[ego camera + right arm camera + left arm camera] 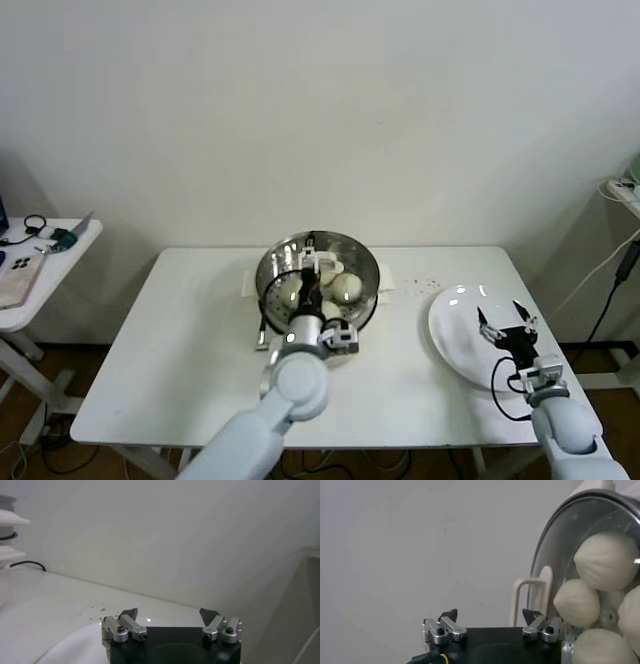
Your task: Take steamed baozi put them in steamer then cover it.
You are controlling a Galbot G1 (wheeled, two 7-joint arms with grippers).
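The steamer (362, 262) stands at the table's middle back with the clear glass cover (555, 535) lying on it. Cream-white baozi (345, 287) show through the glass; in the left wrist view three are plain (607, 560). My left gripper (312, 262) is over the cover, open and empty (489, 615). The cover's white handle (532, 597) stands just beyond one fingertip, not gripped. My right gripper (507, 322) is open and empty (169, 614), low over the white plate (455, 335).
The plate (75, 645) holds nothing and lies at the table's right front. Dark crumbs (425, 285) lie between the steamer and the plate. A small side table (40, 255) with clutter stands at the far left. Cables (622, 265) hang at the right.
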